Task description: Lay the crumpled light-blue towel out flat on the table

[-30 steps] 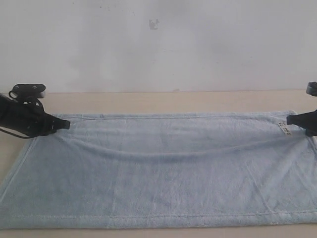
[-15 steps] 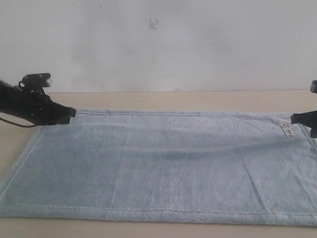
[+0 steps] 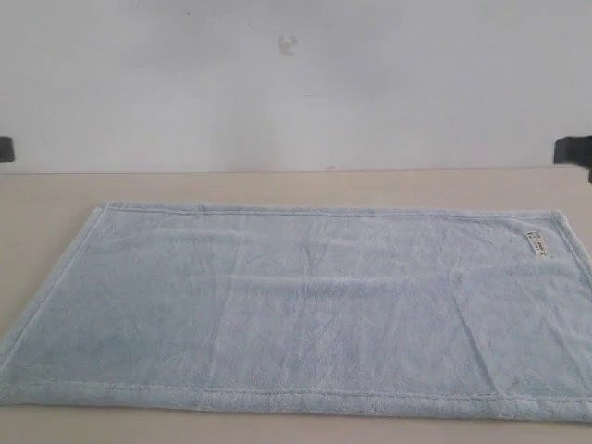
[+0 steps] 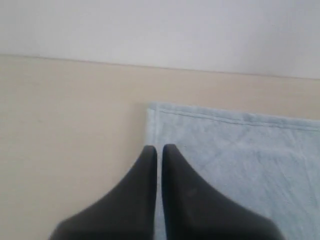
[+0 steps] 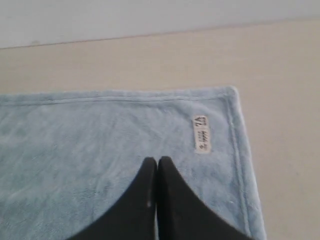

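The light-blue towel lies spread out flat on the beige table, with its white label near the far right corner. My left gripper is shut and empty, hovering over the towel's side hem close to a far corner. My right gripper is also shut and empty, above the towel just short of the label. The exterior view shows only a dark bit of each arm, at its left edge and right edge.
A white wall rises behind the table's far edge. Bare tabletop borders the towel at the back and beside the label corner. The towel's near hem runs close to the bottom of the exterior view.
Both grippers have let go of the towel's far corners and drawn back up and outward, almost out of the exterior view. The sagging fold across the towel has settled flat.
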### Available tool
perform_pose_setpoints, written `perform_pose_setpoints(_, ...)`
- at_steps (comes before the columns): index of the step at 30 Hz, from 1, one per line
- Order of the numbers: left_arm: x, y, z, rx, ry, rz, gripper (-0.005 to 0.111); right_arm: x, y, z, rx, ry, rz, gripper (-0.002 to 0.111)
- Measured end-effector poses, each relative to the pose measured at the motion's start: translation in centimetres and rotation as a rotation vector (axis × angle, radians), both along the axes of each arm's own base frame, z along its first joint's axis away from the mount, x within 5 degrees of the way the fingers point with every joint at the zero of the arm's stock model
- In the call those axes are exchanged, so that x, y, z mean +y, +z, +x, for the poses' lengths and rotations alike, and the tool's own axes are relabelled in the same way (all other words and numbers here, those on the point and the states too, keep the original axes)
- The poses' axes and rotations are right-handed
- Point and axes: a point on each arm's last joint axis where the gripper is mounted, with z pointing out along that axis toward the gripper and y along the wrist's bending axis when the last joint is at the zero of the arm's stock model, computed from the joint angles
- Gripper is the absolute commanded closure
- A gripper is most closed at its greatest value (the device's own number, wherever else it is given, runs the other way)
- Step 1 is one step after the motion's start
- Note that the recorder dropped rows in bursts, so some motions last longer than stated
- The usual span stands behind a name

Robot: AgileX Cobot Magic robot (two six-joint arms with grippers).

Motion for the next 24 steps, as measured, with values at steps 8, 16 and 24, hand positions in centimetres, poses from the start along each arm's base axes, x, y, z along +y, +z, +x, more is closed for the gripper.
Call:
perform_pose_setpoints(8,0.6,2.8,-13.0,-0.444,0.173,0.013,0.103,5.2,-0.2,-10.1,-0.319,0.202,0.004,0.108)
perform_pose_setpoints(16,-1.1,4.8,-18.6,-0.600,0.035,-0.032,0.103,5.4,-0.1,-13.3,-0.183,0.257,0.098,0.108)
perform_pose_setpoints(24,-1.3,5.7,-20.8,-0.710,0.028,-0.027,0.103,5.2,-0.1,-13.8,-0.185,0.254,0.105,0.108)
